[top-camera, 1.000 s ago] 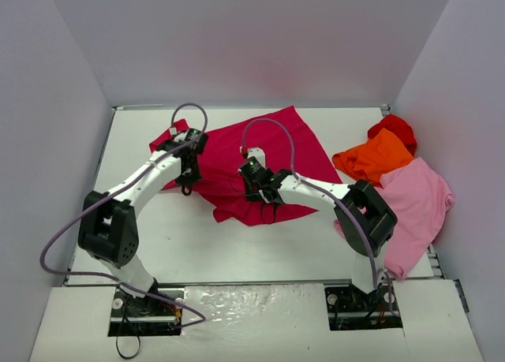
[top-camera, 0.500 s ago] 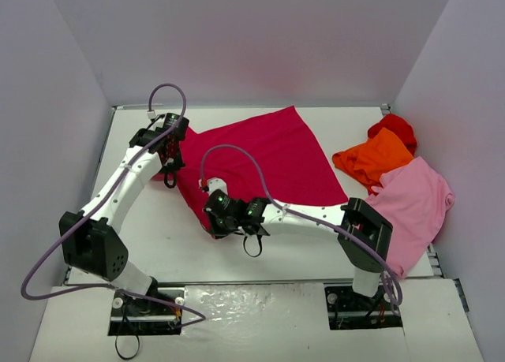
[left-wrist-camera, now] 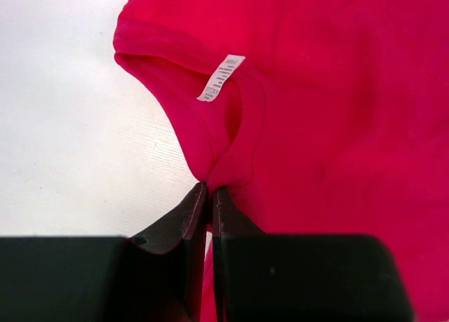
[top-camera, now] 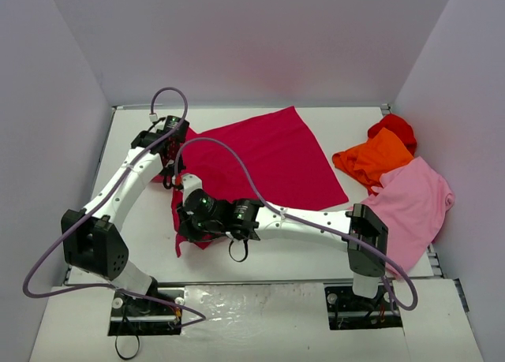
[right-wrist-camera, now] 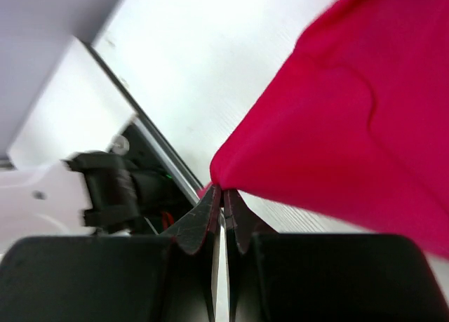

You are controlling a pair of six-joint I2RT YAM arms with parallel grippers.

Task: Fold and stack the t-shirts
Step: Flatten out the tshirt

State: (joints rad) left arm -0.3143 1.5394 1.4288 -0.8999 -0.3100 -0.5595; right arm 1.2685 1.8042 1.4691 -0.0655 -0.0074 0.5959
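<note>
The crimson shirt [top-camera: 268, 153] lies spread over the middle of the table [top-camera: 300, 255]. Its far corner comes close to the far edge and its right corner points toward the heap on the right.

The shirt's left edge is lifted where the left gripper [top-camera: 168, 178] holds it. In the left wrist view, that gripper [left-wrist-camera: 209, 190] has its fingers pressed together on the rim of the neck opening, just below the white label [left-wrist-camera: 221, 77]. The right arm reaches across the near part of the table to the shirt's near-left corner. There the right gripper [top-camera: 187, 224] holds a bunched fold. Its wrist view shows the right gripper [right-wrist-camera: 222, 193] with fingers pinched on a point of cloth raised off the tabletop, and the near table edge just beyond.

Bare table shows in three places:
- a strip to the left of the shirt, between it and the left wall [top-camera: 55, 102]
- the far-left corner
- a band along the near edge, under and in front of the right arm

The right side is crowded. The bright red shirt [top-camera: 394, 128] is farthest, the orange shirt [top-camera: 375, 157] touches it on the near side, and the light pink shirt [top-camera: 418, 200] is nearest. The pink one lies close to the right wall [top-camera: 465, 102] and reaches the table's near-right edge.

There are four shirts, one of each colour, and two arms, both gripping the same shirt. One label is visible.
</note>
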